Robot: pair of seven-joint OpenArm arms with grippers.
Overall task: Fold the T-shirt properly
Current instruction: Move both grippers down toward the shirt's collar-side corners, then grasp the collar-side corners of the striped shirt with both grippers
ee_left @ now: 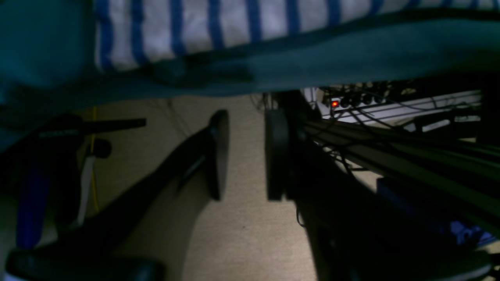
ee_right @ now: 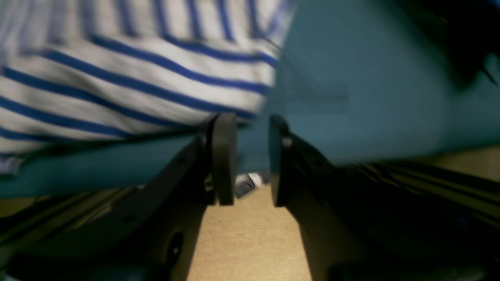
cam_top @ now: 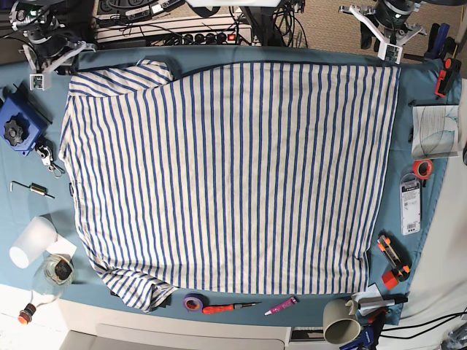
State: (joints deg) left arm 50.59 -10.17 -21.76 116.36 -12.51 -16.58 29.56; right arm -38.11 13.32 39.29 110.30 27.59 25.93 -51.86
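The T-shirt (cam_top: pixel 226 175) is lying spread flat across the teal table (cam_top: pixel 219 55) — soft, light, likely draping; its far corners are offering holds. Left gripper (ee_left: pixel 246 156) and right gripper (ee_right: pixel 252 164) are hovering empty, jaws parted.

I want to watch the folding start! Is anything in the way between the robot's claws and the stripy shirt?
Nothing visible is. The T-shirt lies spread flat with nothing on top of it. The left gripper and right gripper sit open at its far corners, with only bare blue table cover between them and the cloth.
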